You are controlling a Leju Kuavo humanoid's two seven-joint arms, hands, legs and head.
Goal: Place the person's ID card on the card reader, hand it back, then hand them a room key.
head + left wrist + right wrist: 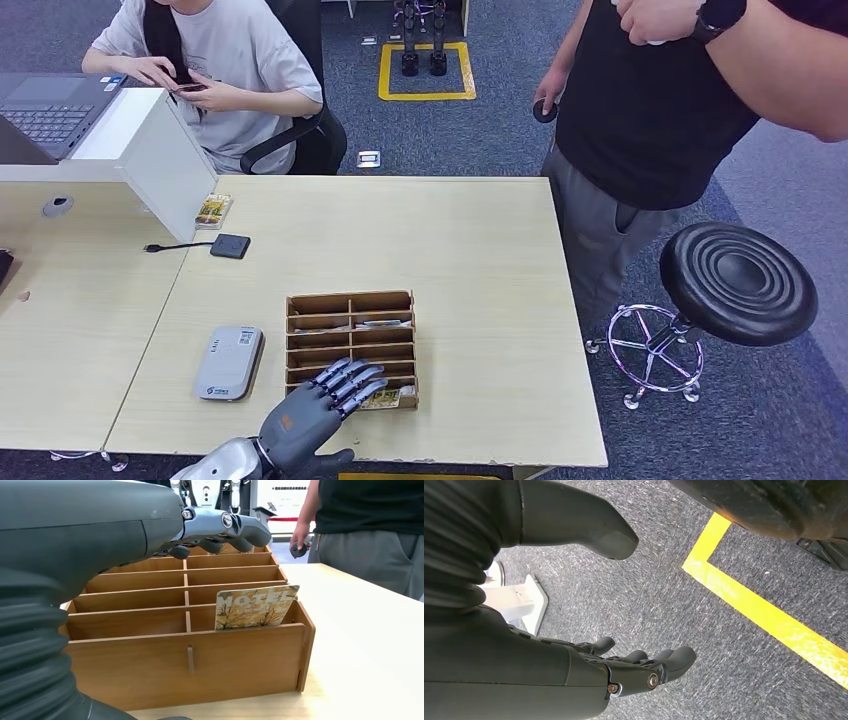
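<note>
On desk, left hand (318, 405) over card rack (349, 302), reader (229, 362) beside.

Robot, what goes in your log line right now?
left hand: over card rack, open | room key: front slot | right hand: hanging, open

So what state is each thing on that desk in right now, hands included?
Left hand: open, fingers spread above the wooden card box, holding nothing.
Right hand: open, hanging over the carpet.
Hotel key card: upright in the box's nearest slot.
Card reader: flat on the table, nothing on it.
Laptop: open.
</note>
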